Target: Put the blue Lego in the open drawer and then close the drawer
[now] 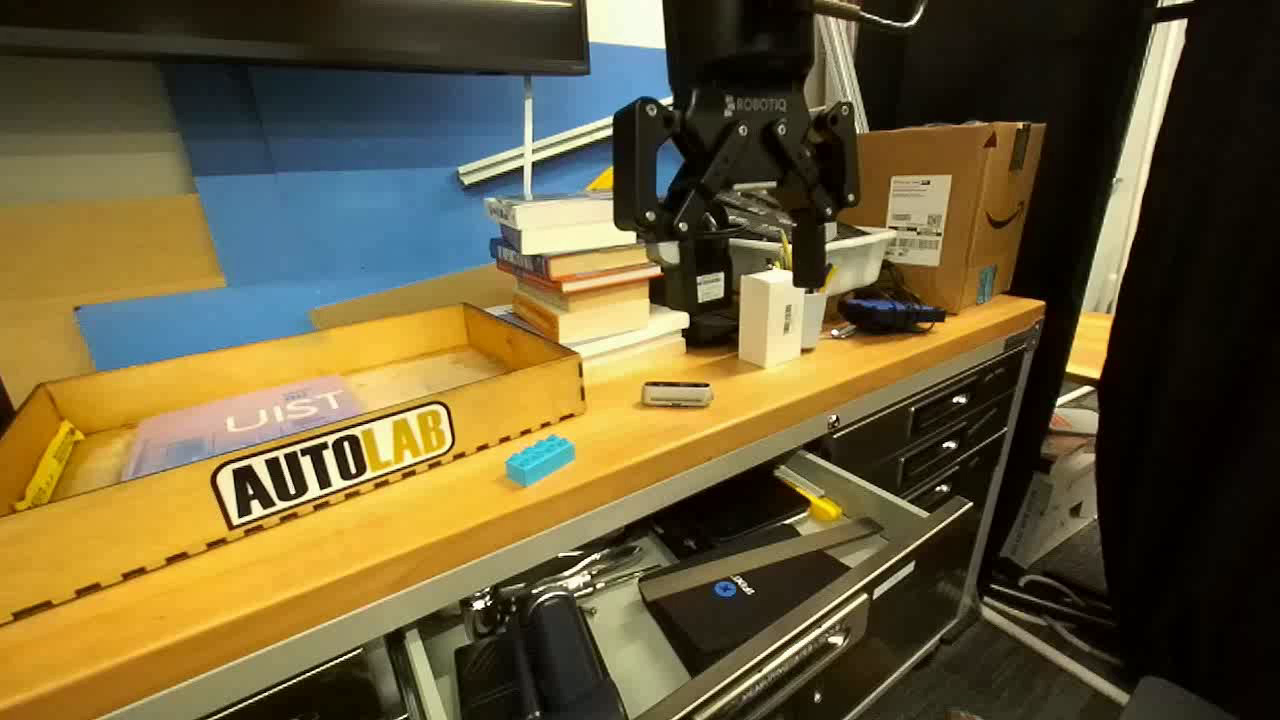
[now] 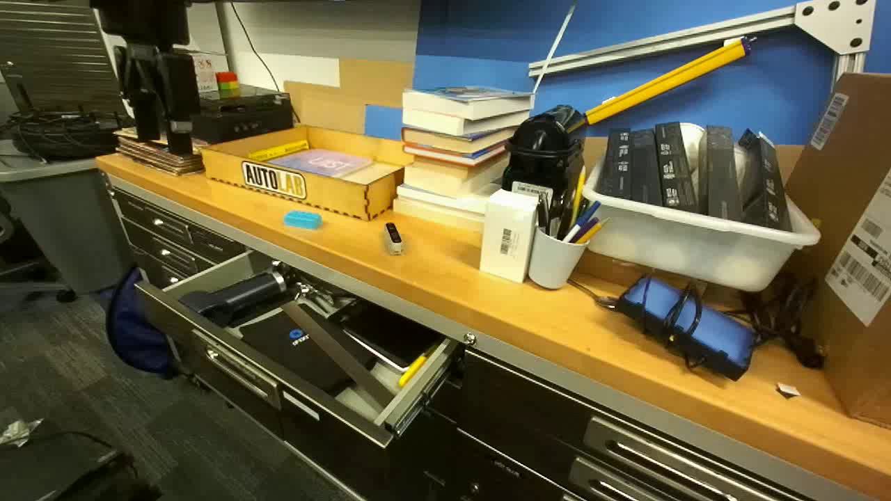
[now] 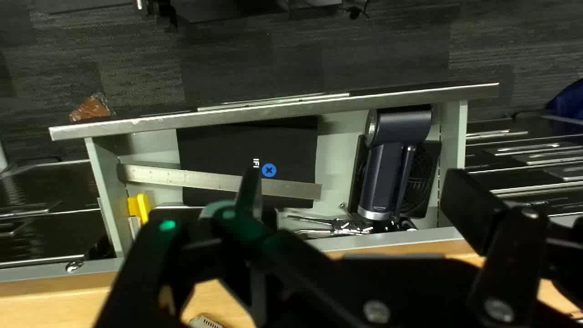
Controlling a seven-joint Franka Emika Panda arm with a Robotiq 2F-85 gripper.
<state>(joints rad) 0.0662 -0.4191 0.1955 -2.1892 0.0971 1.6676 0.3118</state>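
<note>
The blue Lego [image 1: 540, 461] lies on the wooden bench top, in front of the AUTOLAB tray; it also shows in an exterior view [image 2: 302, 220]. It is out of view in the wrist view. The drawer [image 1: 905, 590] is pulled open below the bench edge, and its front also shows in an exterior view [image 2: 230, 358] and the wrist view [image 3: 282, 108]. My gripper [image 1: 745, 275] is open and empty, high above the bench and apart from the Lego. It also shows in an exterior view [image 2: 163, 142] and in the wrist view [image 3: 355, 191], fingers spread wide.
The drawer holds a black pouch [image 3: 246, 146], a metal ruler [image 3: 205, 180] and a dark handheld tool [image 3: 382, 177]. On the bench are a wooden tray [image 1: 560, 390], a small grey device [image 1: 677, 394], a white box [image 1: 768, 325], books [image 1: 580, 265] and a cardboard box [image 1: 950, 220].
</note>
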